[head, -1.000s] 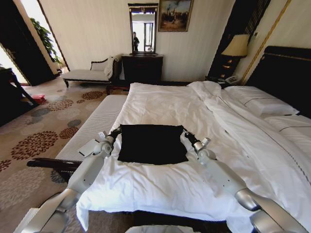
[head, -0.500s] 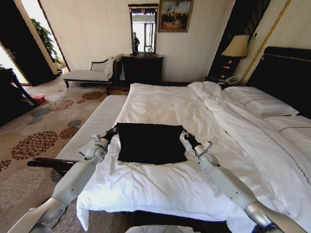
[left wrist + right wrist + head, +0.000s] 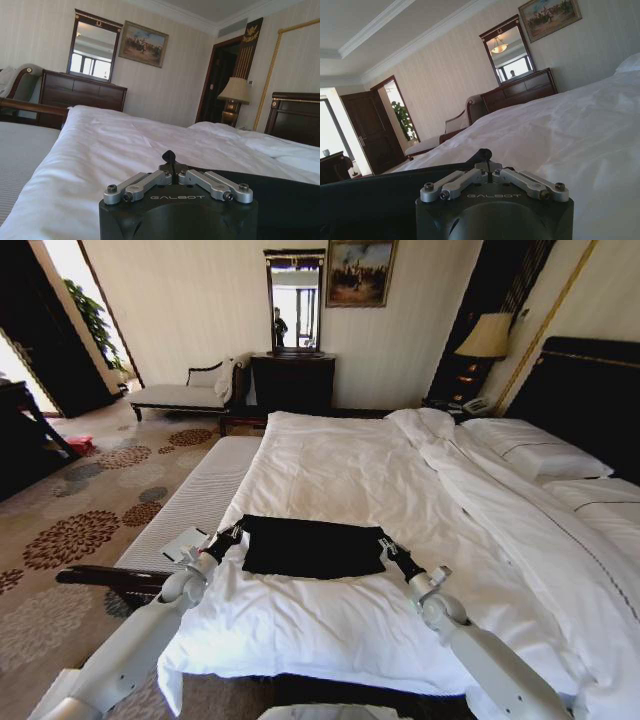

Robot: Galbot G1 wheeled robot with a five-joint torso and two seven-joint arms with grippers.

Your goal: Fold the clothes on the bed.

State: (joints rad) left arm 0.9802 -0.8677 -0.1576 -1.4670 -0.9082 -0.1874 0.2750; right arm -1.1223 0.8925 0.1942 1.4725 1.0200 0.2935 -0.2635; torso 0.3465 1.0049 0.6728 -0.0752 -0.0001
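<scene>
clothes (image 3: 312, 546) lie half-way through a fold on bed (image 3: 350, 465), far edge held up by both grippers, near foot edge, toward bed's left side. left gripper (image 3: 237, 531) at left edge of clothes, pinched shut on fabric; right gripper (image 3: 383, 544) at right edge, likewise clamped on fabric. duvet (image 3: 520, 530) bunched along bed's right side, pillows (image 3: 535, 450) at head corner against headboard (image 3: 590, 390). striped bench (image 3: 195, 502) runs just beside bed's left edge. chaise (image 3: 185, 392), dresser (image 3: 292, 380) stand against far wall, beyond bed's far edge.
</scene>
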